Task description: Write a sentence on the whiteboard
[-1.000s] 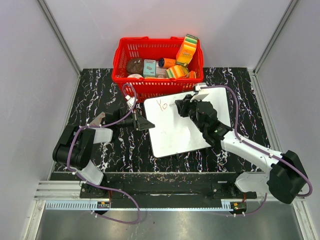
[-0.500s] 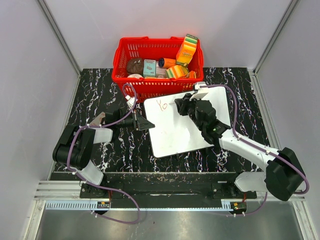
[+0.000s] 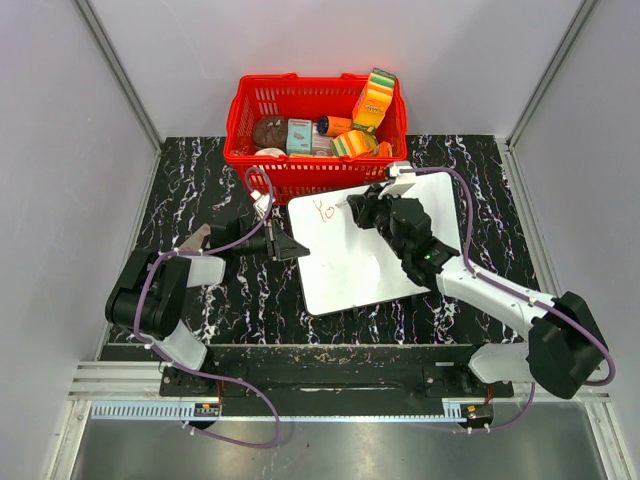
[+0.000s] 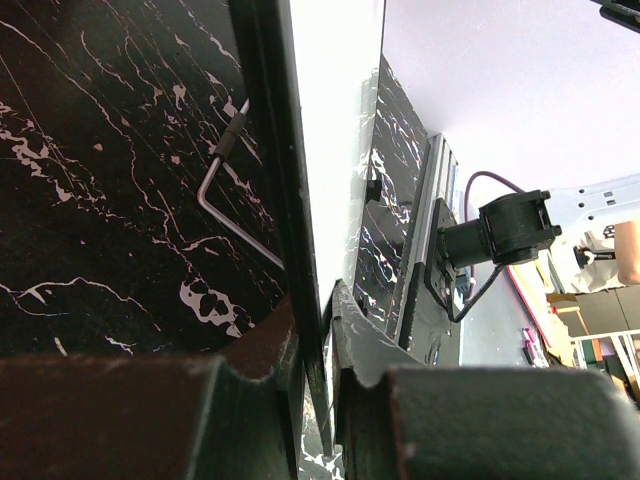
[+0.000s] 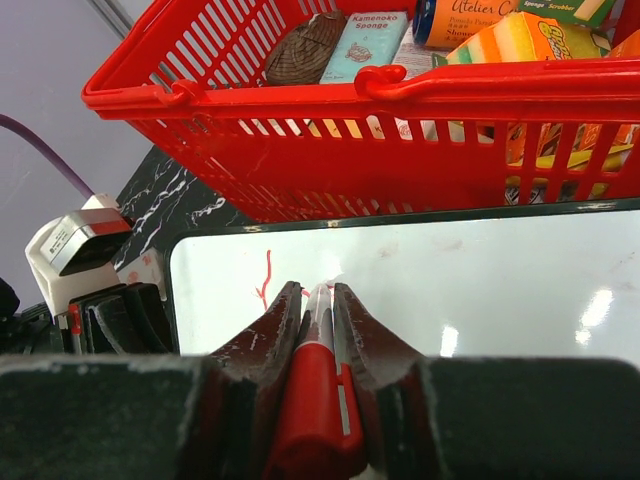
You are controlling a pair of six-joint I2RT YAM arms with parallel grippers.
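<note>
Large whiteboard (image 3: 350, 265), propped up, turned askew, just before basket (image 3: 320, 170). Red lettering (image 3: 322, 209) "Yo" near its far-left corner.

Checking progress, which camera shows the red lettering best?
The top external view: the lettering reads "Yo" on the whiteboard. The right wrist view shows one stroke beside the right gripper; the left wrist view shows none.

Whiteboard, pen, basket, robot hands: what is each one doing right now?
whiteboard: left edge pinched, mostly blank
sentence: only started, reads "Yo"
red marker: gripped, tip toward the board
left gripper: shut on the whiteboard's edge
right gripper: shut on the red marker
red basket: upright, full of packets
</note>
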